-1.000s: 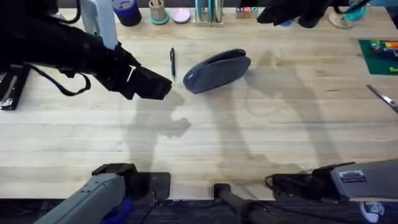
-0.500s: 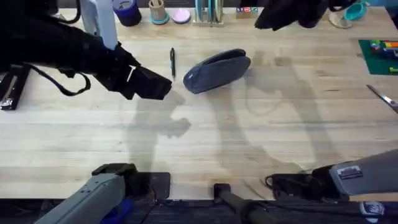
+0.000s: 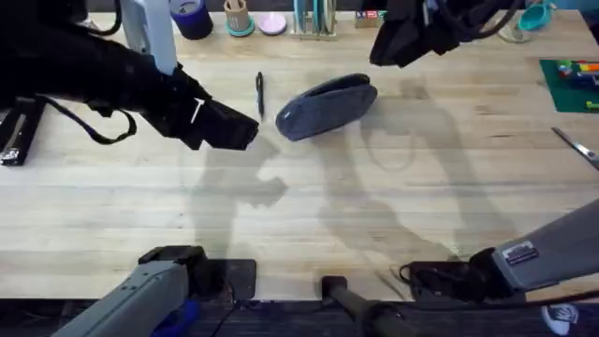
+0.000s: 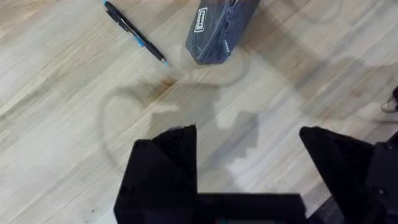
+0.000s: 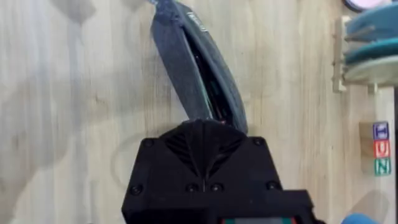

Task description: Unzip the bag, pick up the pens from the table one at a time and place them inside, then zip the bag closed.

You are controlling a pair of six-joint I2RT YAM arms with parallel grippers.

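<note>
The grey-blue bag (image 3: 328, 105) lies on the table (image 3: 299, 206) at the back middle, its zipper running along the top. In the right wrist view the bag (image 5: 189, 62) stretches away from my right gripper (image 5: 202, 124), which is shut and hangs over the pouch's near end. Overhead, the right gripper (image 3: 386, 47) hovers just right of and behind the bag. A thin black pen (image 3: 259, 94) lies left of the bag. My left gripper (image 3: 232, 128) hovers open a little left of and nearer than the pen (image 4: 134, 31), with nothing between its fingers (image 4: 165, 162).
Along the back edge stand a dark blue cup (image 3: 192, 17), a holder with sticks (image 3: 237, 17), a pink disc (image 3: 272, 23) and a rack (image 3: 314, 19). A green mat (image 3: 571, 82) and silver scissors (image 3: 576, 145) lie at the right. A black tool (image 3: 14, 131) lies far left.
The right gripper has swung left from the back edge toward the bag's right end. The left arm, pen and bag have not moved.
</note>
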